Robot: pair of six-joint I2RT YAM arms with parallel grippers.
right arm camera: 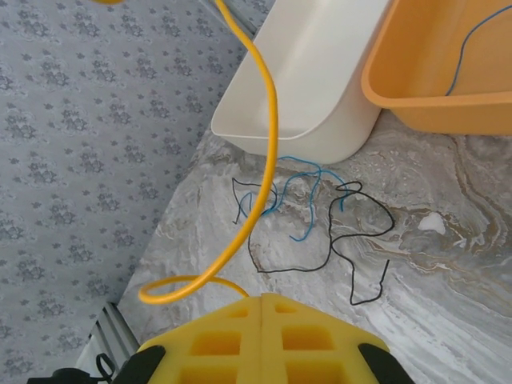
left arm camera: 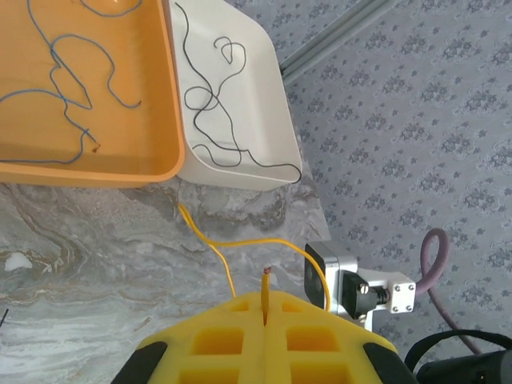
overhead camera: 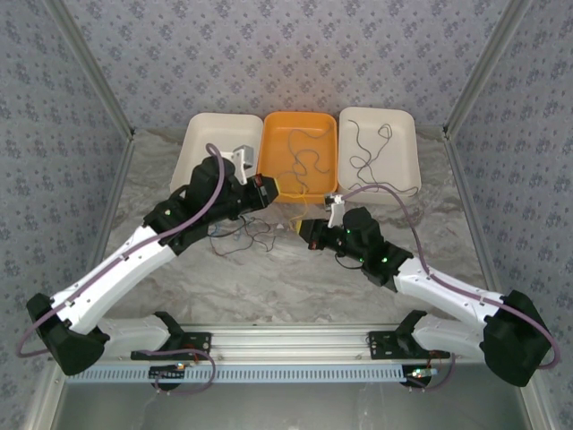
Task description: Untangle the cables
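A yellow cable [left arm camera: 240, 242] hangs between the two grippers above the marble table. My left gripper [left arm camera: 265, 301] is shut on one end, whose short tip pokes up out of the closed jaws. My right gripper [right arm camera: 262, 298] is shut on the other end, and the yellow cable [right arm camera: 258, 184] loops away from it to the upper left. In the top view the left gripper [overhead camera: 271, 190] and the right gripper [overhead camera: 303, 229] sit close together in front of the orange tray. A black cable [right arm camera: 364, 240] and a blue cable [right arm camera: 308, 196] lie loosely crossed on the table.
Three trays stand side by side at the back. The left white tray [overhead camera: 199, 152] looks bare. The orange tray [overhead camera: 273, 134] holds a blue cable [left arm camera: 68, 88]. The right white tray [overhead camera: 407, 134] holds a black cable [left arm camera: 210, 104]. Metal rails border the table.
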